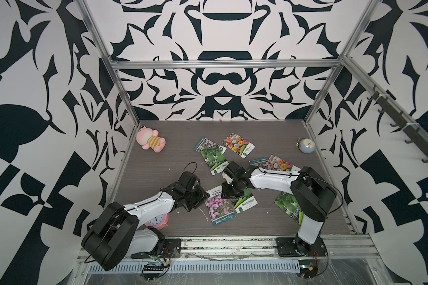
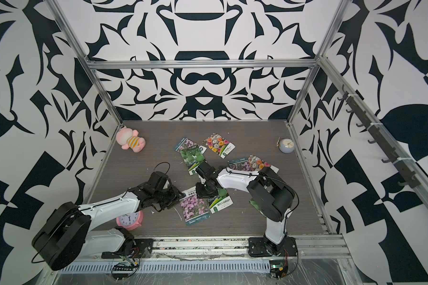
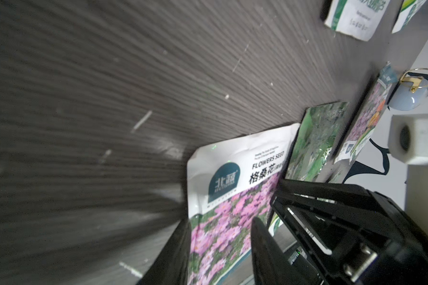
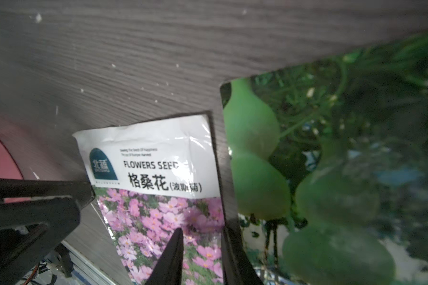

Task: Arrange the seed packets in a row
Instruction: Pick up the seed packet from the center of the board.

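Note:
Several seed packets lie scattered on the dark wood-grain table. A purple-flower packet (image 1: 206,143) sits under a gourd packet (image 1: 214,160) at mid back, with an orange-bloom packet (image 1: 239,145) beside them. Another bloom packet (image 1: 273,164) lies behind my right arm, and a gourd packet (image 1: 287,204) beside it. At the front lies a pink-flower packet (image 1: 220,208) (image 3: 232,197) (image 4: 158,209), with a gourd packet (image 1: 246,201) (image 4: 319,172) at its right edge. My left gripper (image 1: 204,196) (image 3: 219,222) straddles the pink packet's left side, jaws apart. My right gripper (image 1: 226,193) (image 4: 202,229) is over that packet's right edge, with a narrow gap between the jaws.
A pink plush toy (image 1: 150,142) lies at the back left. A pale round alarm clock (image 1: 307,145) stands at the back right. A pink alarm clock (image 1: 156,220) sits under my left arm near the front rail. Metal frame posts and patterned walls close in the table.

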You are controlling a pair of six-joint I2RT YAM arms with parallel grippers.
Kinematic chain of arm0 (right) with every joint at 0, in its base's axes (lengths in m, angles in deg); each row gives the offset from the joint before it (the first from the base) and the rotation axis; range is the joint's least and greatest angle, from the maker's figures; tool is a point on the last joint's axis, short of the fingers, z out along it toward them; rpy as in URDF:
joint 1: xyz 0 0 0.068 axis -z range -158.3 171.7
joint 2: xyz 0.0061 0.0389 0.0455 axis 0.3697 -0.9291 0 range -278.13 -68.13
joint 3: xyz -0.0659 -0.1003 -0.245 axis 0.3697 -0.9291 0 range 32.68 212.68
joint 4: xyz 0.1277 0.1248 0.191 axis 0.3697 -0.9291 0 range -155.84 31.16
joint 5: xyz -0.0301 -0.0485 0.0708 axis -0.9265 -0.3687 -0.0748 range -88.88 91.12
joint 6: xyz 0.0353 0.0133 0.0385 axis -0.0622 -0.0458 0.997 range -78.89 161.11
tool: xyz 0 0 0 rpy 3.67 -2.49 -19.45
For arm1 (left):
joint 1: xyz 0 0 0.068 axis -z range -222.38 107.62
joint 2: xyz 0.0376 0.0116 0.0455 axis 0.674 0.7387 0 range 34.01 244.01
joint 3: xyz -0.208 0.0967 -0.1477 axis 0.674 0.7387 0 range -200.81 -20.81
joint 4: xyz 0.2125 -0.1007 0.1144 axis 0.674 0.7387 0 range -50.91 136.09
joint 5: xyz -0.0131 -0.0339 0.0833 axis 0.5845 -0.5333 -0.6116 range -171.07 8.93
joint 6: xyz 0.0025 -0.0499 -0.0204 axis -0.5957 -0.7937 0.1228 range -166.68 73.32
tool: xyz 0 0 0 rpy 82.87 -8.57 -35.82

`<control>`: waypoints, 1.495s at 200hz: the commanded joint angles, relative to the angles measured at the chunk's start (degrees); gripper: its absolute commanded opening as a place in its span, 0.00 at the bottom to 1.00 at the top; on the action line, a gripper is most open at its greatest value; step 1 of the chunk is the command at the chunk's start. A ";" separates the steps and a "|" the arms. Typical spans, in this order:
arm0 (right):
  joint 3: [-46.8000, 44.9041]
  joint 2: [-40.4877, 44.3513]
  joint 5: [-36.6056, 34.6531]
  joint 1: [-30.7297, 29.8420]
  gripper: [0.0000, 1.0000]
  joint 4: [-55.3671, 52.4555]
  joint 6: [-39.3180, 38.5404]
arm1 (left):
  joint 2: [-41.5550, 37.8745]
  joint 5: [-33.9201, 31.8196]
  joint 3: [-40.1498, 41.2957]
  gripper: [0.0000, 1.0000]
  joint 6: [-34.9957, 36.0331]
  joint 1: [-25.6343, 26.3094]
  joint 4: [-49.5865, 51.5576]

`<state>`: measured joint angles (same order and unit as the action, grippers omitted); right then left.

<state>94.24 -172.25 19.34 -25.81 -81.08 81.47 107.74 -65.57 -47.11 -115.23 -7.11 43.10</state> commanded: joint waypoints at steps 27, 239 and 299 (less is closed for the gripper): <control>1.12 -0.73 -0.82 -0.28 0.30 -1.65 -0.20 | 1.98 0.72 2.47 0.40 1.23 0.15 -1.56; -3.53 9.02 20.52 10.99 0.67 19.83 1.73 | -9.54 19.62 -11.12 0.00 17.29 -14.11 6.91; -0.21 7.88 31.59 11.38 0.58 33.94 9.57 | -4.56 29.34 -20.53 0.00 20.08 -23.15 8.75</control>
<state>92.15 -164.62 44.30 -14.05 -56.05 86.93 101.21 -42.66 -65.36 -97.64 -28.18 49.60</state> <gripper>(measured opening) 0.638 0.068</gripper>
